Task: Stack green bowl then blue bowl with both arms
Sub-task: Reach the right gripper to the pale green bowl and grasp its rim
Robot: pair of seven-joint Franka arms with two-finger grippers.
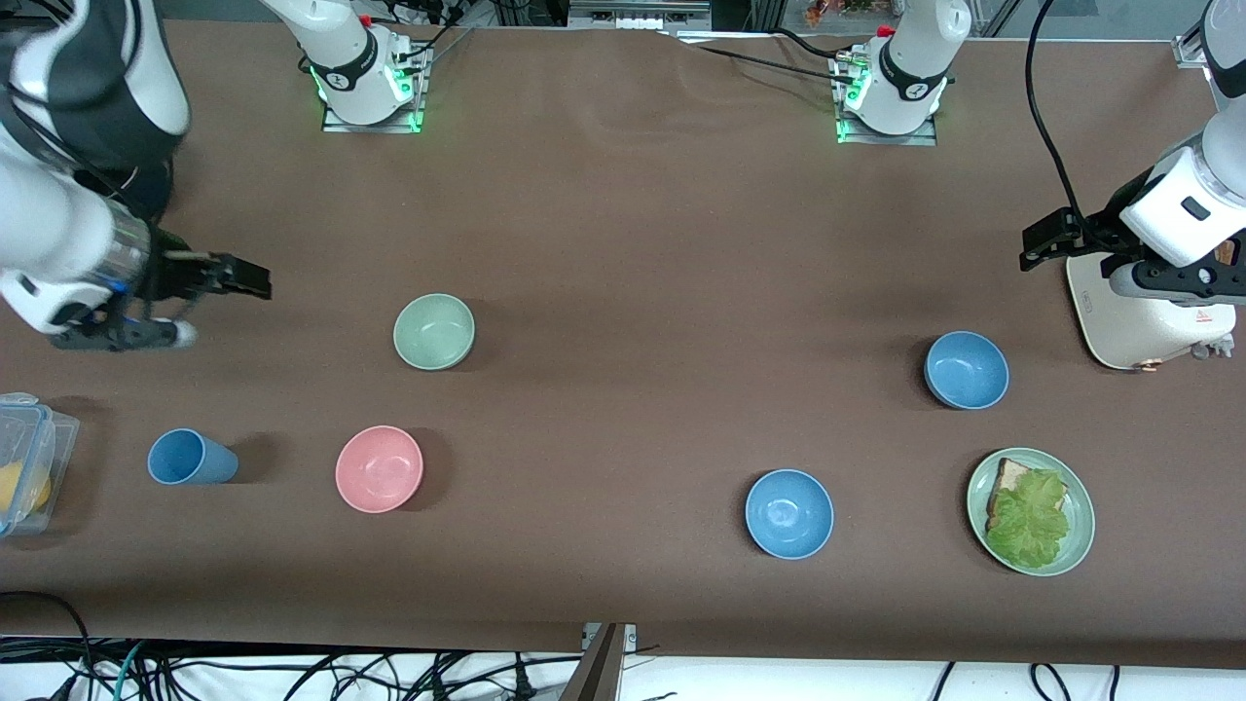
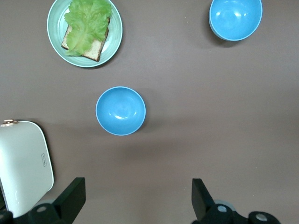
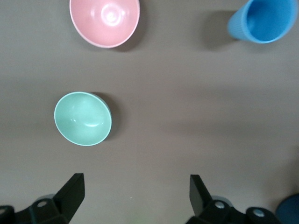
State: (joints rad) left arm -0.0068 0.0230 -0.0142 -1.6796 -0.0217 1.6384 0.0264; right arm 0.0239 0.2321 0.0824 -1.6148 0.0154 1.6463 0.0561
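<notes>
The right gripper (image 1: 238, 277), fingers spread and empty, hovered over bare table toward the right arm's end from the green bowl (image 1: 434, 332), nearest that bowl; the left gripper (image 1: 1046, 239), also spread, hung above the blue bowl (image 1: 966, 370).

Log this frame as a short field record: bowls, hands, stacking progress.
green bowl: alone on the table, toward the right arm's end
blue bowl: alone, toward the left arm's end, farther from the front camera than the brighter blue bowl
right hand: open, empty
left hand: open, empty
stacking: not begun
</notes>
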